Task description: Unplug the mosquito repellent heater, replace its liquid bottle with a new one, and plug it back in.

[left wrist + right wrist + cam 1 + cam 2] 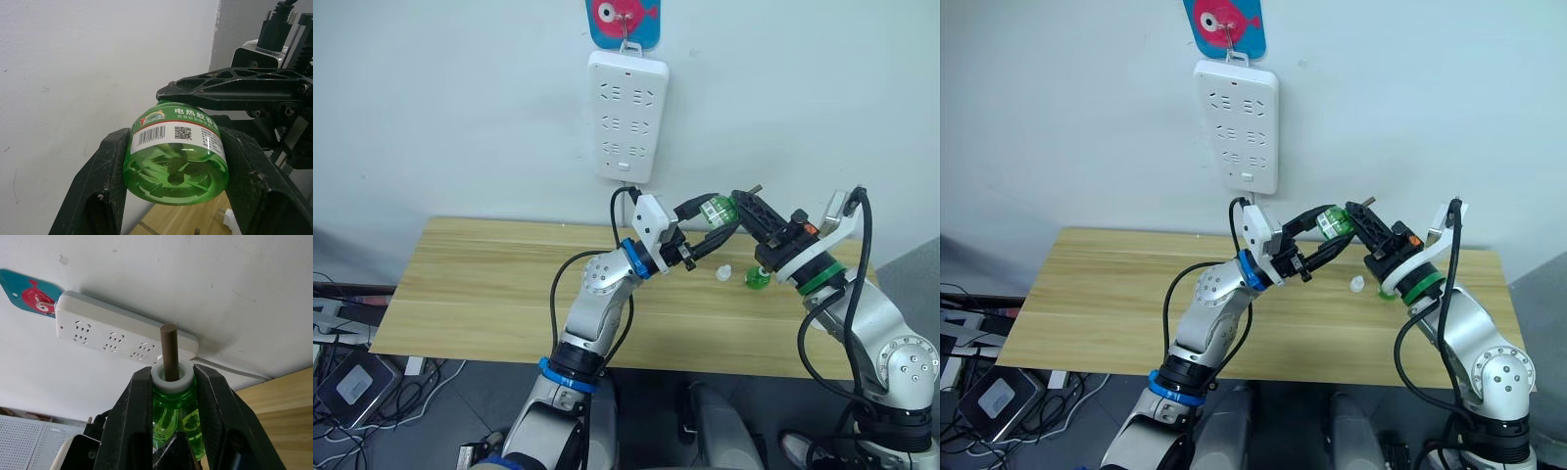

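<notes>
A green bottle (176, 161) with a white printed label is held in the air over the table's back right part, below the power strip. My left gripper (710, 219) is opening around its body, one finger (105, 186) on each side. My right gripper (745, 207) is shut on its neck, just under the white collar and the bare dark wick (169, 350). I cannot tell whether this bottle is the old one or the new one. A second green bottle (757, 278) stands on the table, partly behind my right wrist. A small white cap-like piece (723, 272) lies beside it. The heater is hidden.
The long white power strip (626, 117) hangs on the wall from a blue fish hook (624, 20), with nothing plugged into it. The wooden table (489, 284) stands against the wall. Cables and boxes lie on the floor at the left.
</notes>
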Robot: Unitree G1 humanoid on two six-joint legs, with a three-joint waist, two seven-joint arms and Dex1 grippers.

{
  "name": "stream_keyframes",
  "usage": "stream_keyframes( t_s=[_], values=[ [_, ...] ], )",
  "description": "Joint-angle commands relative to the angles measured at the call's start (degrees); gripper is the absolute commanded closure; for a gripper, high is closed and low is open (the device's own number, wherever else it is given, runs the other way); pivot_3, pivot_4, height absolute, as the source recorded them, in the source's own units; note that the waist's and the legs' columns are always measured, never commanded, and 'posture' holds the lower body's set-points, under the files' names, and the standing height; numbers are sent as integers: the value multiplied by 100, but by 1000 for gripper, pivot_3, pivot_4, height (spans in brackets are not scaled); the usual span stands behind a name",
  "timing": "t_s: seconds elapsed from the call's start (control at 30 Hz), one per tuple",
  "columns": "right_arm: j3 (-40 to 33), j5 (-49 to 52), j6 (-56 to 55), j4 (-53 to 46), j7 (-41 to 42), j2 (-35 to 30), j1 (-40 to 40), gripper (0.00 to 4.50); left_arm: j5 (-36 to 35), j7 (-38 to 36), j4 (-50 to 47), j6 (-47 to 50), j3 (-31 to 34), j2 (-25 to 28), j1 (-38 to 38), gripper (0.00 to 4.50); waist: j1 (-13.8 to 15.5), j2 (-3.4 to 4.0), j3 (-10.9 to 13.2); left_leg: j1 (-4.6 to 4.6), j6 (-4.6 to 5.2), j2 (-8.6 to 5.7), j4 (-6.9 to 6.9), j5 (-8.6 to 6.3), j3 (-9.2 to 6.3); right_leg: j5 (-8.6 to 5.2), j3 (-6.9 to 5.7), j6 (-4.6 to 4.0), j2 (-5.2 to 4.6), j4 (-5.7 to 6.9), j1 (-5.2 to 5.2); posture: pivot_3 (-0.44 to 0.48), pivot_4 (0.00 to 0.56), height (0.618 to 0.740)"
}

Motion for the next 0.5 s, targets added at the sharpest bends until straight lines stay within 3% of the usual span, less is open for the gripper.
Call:
stream_keyframes(
  t_s=[0.03, 0.2, 0.5],
  values=[
    [-52, 25, -91, -215, 74, -45, -60, 3655, 18, 72, -111, -145, -36, -37, -4, 1395, -2, 0, 0, 0, 0, 0, 0, 0, 0, 0, 0, 0, 0, 0, 0, 208, 295, 740],
    [-76, 49, -114, -196, 98, -70, -45, 3655, 10, 137, -123, -126, -44, -48, -18, 0, -2, 0, 0, -1, 0, 0, 0, 0, 0, 0, 0, 0, 0, -1, 0, 210, 294, 740],
    [-111, 73, -139, -175, 131, -96, -4, 3655, -38, 142, -181, -66, -56, -60, 17, 0, -4, 0, 0, -1, 0, 0, 0, 0, 0, 0, 0, 0, 0, -2, 0, 210, 296, 740]
  ],
)
